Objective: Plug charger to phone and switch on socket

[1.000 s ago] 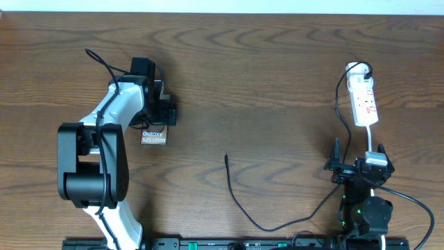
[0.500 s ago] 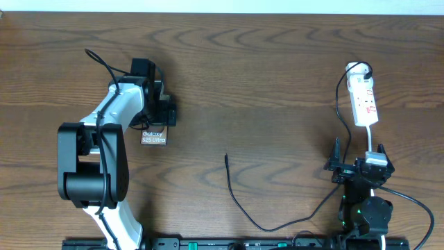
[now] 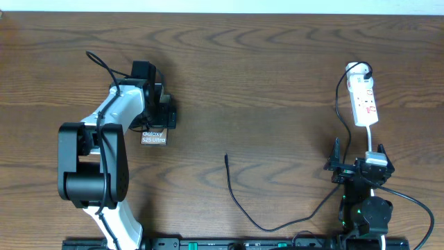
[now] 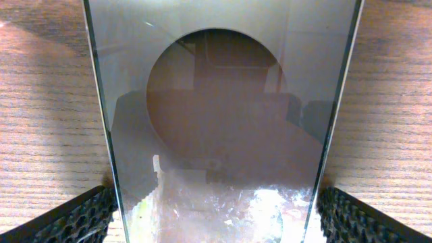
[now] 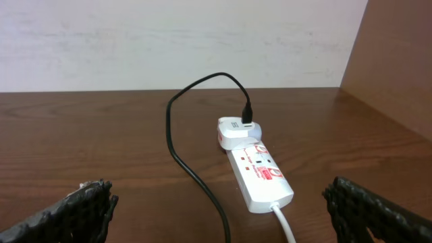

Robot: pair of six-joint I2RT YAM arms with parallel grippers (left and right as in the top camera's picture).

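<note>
The phone [image 3: 154,137] lies at the left of the table, its "Galaxy S25 Ultra" lettering showing. My left gripper [image 3: 164,117] sits over its far end. In the left wrist view the phone [image 4: 216,101] fills the space between the two finger pads of my left gripper [image 4: 216,219], which are open beside its edges. The charger cable [image 3: 236,198] lies loose, with its plug tip near the table's middle. It loops back to a white adapter in the socket [image 3: 365,101]. My right gripper [image 3: 358,158] is open and empty, short of the socket [image 5: 260,172] and the cable [image 5: 196,169].
The white adapter [image 5: 236,131] sits in the far end of the socket. The socket's white cord [image 5: 283,219] runs back toward my right gripper [image 5: 216,216]. A pale wall stands behind the table's far edge, and a wooden panel is at the right.
</note>
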